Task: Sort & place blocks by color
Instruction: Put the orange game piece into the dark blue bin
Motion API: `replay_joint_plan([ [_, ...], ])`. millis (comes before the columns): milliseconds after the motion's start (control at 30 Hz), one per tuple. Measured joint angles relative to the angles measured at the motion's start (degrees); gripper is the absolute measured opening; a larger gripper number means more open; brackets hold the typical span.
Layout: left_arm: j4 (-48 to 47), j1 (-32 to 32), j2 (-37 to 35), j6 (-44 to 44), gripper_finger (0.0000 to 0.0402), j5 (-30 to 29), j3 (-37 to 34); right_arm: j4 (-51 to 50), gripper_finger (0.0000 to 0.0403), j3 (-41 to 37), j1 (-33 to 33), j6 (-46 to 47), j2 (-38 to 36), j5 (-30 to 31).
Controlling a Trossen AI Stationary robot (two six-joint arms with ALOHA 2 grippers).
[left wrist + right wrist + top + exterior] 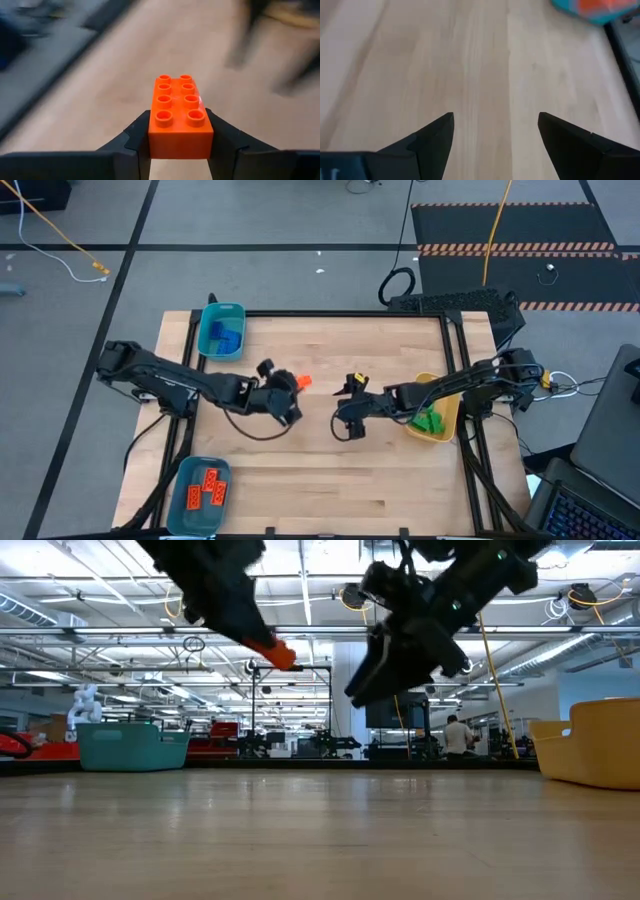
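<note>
Holding: my left gripper [180, 145] is clamped on one orange block [180, 117], studs up, a finger against each side; it hangs above the table [330, 480], clear of the wood, as the low view shows.
Left pincer's place: over the table's middle, a little to my left of centre, with the orange block [303, 381] poking out at the tip.
Right pincer: my right gripper [495, 135] stands spread wide with nothing between the fingers, only bare wood under it; it hovers near the table's centre [350, 408], close to the left one but not touching.
Near bin: the teal bin at the front left corner [200, 497] already holds several orange blocks [211, 487].
Right-hand bin: the yellow bin [447, 423] by my right arm holds green blocks [430, 421].
Far bin: the teal bin at the back left corner [222, 332] holds blue blocks [226, 338].
Loose blocks: I can find none lying on the tabletop.
Progress: I judge the sorting nearly finished; the orange block in my left grip looks like the last.
Left to do: carry it to the front left bin and let go above the other orange ones.
</note>
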Motion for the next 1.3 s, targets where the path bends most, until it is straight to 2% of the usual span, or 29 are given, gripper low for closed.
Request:
replay_joint_plan([
  [200,-8.0,-5.1,-2.6,-5.6,0.0133,17.0,1.2,4.3,0.0281,-5.8,-0.2,-0.1,0.0,0.0],
  [333,-16.4,-9.6,-3.4,-8.9,0.0133,28.3,5.4,9.6,0.0281,-9.1,-1.1,-0.1,0.0,0.1],
  [400,-26.5,-11.3,-3.8,-13.4,0.0133,31.7,8.0,10.4,0.0281,-9.9,-1.3,0.0,0.0,0.0],
  [500,-33.5,-13.4,-3.8,-20.4,0.0133,37.2,12.8,10.2,0.0281,-10.4,-1.6,-0.6,0.0,0.0],
  [567,-41.3,-15.3,-3.8,-25.8,0.0133,40.6,15.1,10.3,0.0281,-10.4,-1.8,0.5,0.0,0.0],
  [733,-47.9,-20.0,-3.8,-41.9,0.0133,51.7,17.6,10.4,0.0281,-10.4,-1.8,1.6,0.0,-0.1],
  [967,-46.2,-26.9,-3.3,-60.1,0.0133,63.7,15.5,10.3,0.0281,-10.4,-1.7,7.5,0.0,-0.5],
  [1133,-45.7,-28.8,-3.4,-67.0,0.0133,70.6,11.1,10.3,0.0281,-10.4,-1.7,10.8,0.0,-8.0],
  [1233,-42.3,-28.8,-3.4,-68.7,0.0133,76.6,8.1,10.2,0.0281,-10.4,-1.7,11.9,0.0,-12.2],
  [1300,-40.5,-28.8,-3.4,-70.8,0.0133,78.2,6.5,10.0,0.0281,-10.4,-1.7,12.1,0.0,-13.6],
])
